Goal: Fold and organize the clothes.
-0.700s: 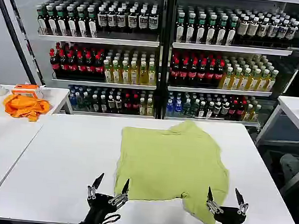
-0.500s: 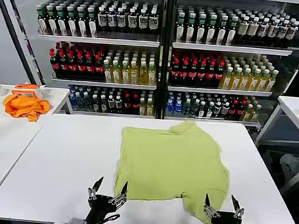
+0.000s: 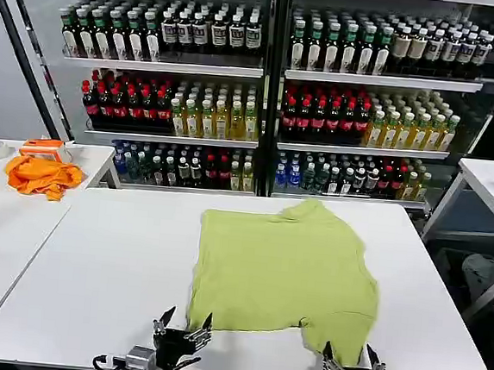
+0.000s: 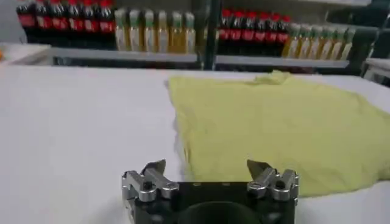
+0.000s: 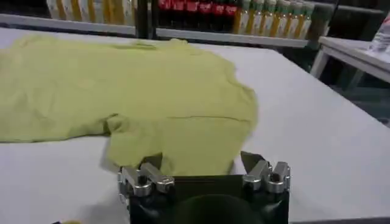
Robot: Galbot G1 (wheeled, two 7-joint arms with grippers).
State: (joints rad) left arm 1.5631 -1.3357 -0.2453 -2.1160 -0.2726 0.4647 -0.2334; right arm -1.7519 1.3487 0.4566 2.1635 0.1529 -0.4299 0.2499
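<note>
Both tools have drawn back toward the table's (image 3: 94, 250) near edge, left tool (image 3: 181, 330) and right tool (image 3: 352, 366) released, so the left should grip the T-shirt's (image 3: 283, 266) near hem corner and the right the sleeve end

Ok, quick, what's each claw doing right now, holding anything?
Left claw: open, empty, at the table's near edge beside the T-shirt.
Right claw: open, empty, at the near edge by the shirt's lower sleeve.
</note>
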